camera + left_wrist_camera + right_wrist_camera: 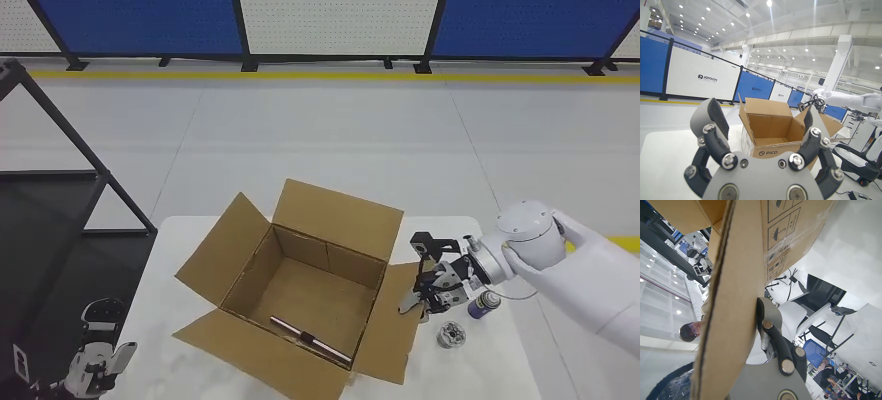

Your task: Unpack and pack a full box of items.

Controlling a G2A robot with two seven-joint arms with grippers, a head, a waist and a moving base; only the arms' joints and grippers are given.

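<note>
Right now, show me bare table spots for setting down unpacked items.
Free: table left of the cardboard box, up to the left gripper; also the front corner beyond the round metal piece. Crowded: beside the right flap, where the right gripper, small can and that piece cluster.

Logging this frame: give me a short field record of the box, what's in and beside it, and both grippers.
box: brown cardboard box, flaps open, on white table
inside: one thin dark rod on the box floor
beside box: small blue-and-silver can; small silver round piece
right gripper: closed on the nearest flap, visible finger against it
left gripper: open, empty, beside the table's left edge
</note>
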